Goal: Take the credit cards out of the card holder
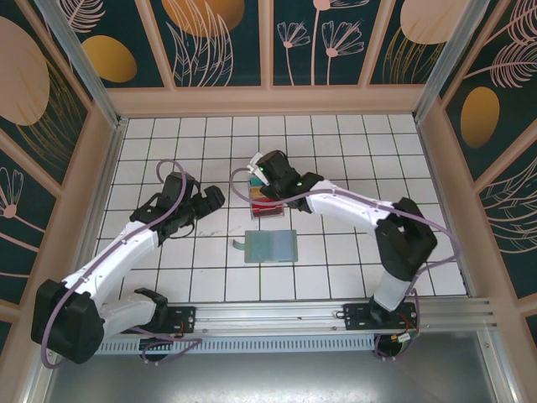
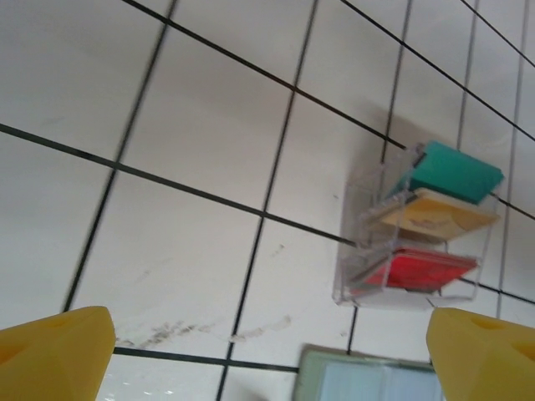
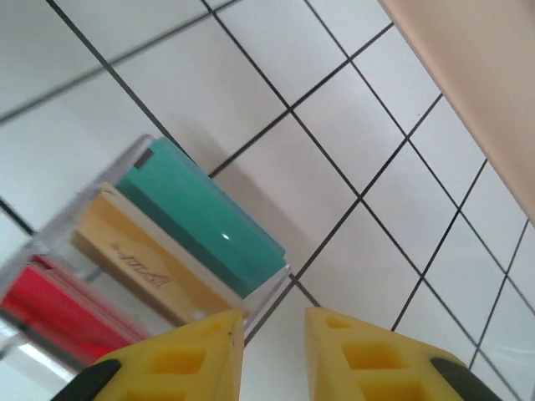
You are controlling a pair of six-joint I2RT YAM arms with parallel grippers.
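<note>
Card holder (image 1: 270, 246): open and flat on the white tiled surface (image 1: 361, 143), pale blue-green face up, near the middle of the top view, between the arms and closer to their bases than the tray. Top edge visible at the bottom of the left wrist view (image 2: 376, 380), just below the tray.

Credit cards (image 1: 267, 201): teal, tan and red, stacked in tiers in a clear tray (image 1: 252, 190), just behind the card holder and apart from it. Teal uppermost, tan in the middle, red lowest (image 2: 418, 271). Same order seen close up in the right wrist view (image 3: 192, 217).

Left jaws: spread wide, holding nothing, above bare tiles to the left of the tray; yellow fingertips (image 2: 58, 351) at opposite lower corners of the left wrist view.

Right jaws: parted by a narrow gap, nothing between them, poised over the tray's far edge; yellow fingertips (image 3: 184, 359) just beside the teal card's end.
</note>
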